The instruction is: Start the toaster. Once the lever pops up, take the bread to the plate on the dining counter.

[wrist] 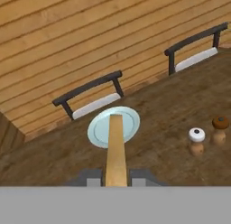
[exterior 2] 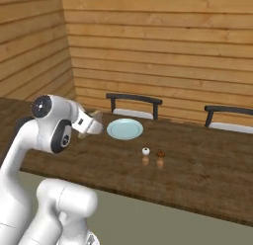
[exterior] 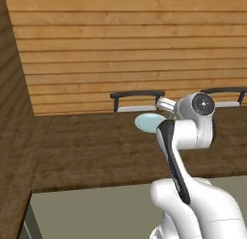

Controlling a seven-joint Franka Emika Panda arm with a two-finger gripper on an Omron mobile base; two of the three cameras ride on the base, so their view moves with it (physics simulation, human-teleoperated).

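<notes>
**Toast held just short of the plate**

A tan-brown slice of bread (wrist: 116, 148) is seen gripped edge-on between the fingers of the two-finger gripper (wrist: 115, 177), its long axis pointing straight away from the hand. The thin, round, pale plate (wrist: 113, 127) lies directly ahead on the dark brown wood-grain dining counter (wrist: 162, 142), the far end of the slice already overlapping it in the hand view. A short forward and downward reach is judged to be needed. Two small wooden shakers (wrist: 207, 135) stand close together, to one side.
</notes>
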